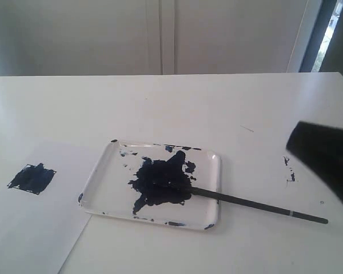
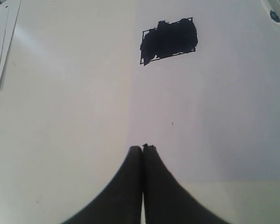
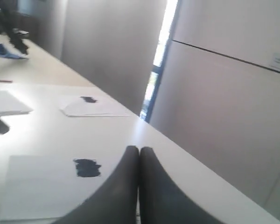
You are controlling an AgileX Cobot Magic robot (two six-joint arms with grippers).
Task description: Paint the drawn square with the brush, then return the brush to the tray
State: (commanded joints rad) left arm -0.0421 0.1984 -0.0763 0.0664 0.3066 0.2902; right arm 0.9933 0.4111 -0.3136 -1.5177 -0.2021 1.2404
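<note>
The tray (image 1: 208, 171) sits mid-table with a large blue-black blot. The brush (image 1: 257, 204) lies with its tip in the blot, and its handle runs out over the right rim onto the table. To the left, the drawn square (image 1: 32, 178) on the paper sheet is a dark blue smeared patch, also seen as the drawn square (image 2: 169, 40) and the drawn square (image 3: 87, 168) from the wrists. My left gripper (image 2: 143, 148) is shut and empty above the paper. My right gripper (image 3: 139, 149) is shut and empty, raised off the table.
A dark blurred part of my right arm (image 1: 326, 160) hangs at the right edge, above the brush's end. Paint specks (image 1: 290, 171) mark the table there. A tray corner (image 2: 275, 11) shows in the left wrist view. A second sheet (image 3: 91, 107) lies farther off.
</note>
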